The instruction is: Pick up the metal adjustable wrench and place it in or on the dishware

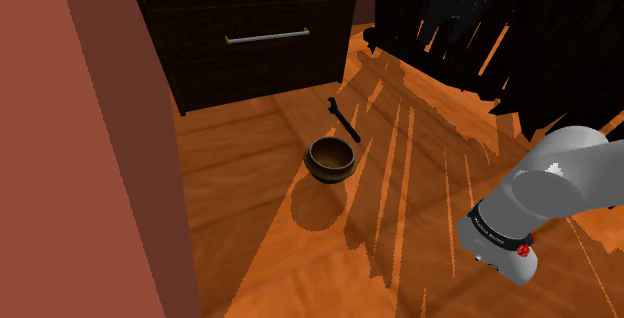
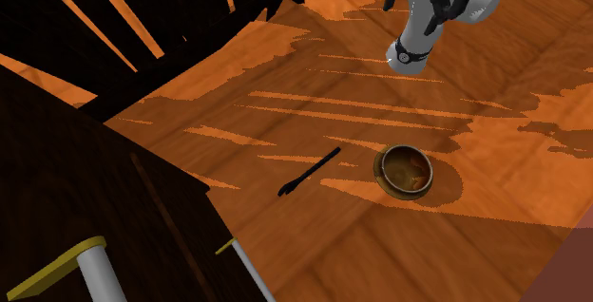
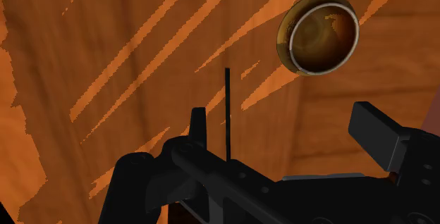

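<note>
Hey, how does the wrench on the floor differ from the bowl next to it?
The wrench is black, thin and straight; the bowl is brown with a lighter rim, round and hollow. The wrench lies flat on the wood surface; the bowl stands upright, mouth up. The wrench is long and slim, the bowl wider and taller. Both rest on the same surface, close together but not touching.
</note>
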### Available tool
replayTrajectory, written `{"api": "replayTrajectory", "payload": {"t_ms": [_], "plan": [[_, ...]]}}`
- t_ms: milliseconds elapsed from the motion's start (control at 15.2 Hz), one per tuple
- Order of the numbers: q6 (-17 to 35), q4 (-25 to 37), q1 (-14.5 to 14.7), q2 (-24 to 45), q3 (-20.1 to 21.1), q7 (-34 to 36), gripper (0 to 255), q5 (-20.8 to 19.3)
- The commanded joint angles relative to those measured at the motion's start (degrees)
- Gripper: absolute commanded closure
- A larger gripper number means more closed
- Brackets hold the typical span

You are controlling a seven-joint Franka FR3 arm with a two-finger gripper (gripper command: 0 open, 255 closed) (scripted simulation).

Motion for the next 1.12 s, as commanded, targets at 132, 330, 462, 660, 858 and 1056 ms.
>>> {"api": "replayTrajectory", "payload": {"t_ms": [132,330,462,660,858,1056], "plan": [[3.8,-1.7,0.0,2.2,-0.2,-0.4,0,0.0],[9.6,-3.7,0.1,6.0,-0.4,-1.1,0,0.1],[13.4,-4.6,0.2,9.0,-0.6,-1.5,0,0.3],[18.9,-5.4,0.4,13.8,-1.0,-2.3,0,0.6],[24.2,-5.4,0.6,19.2,-1.3,-3.1,0,1.0],[29.3,-4.7,0.9,25.1,-1.6,-4.0,0,1.7]]}}
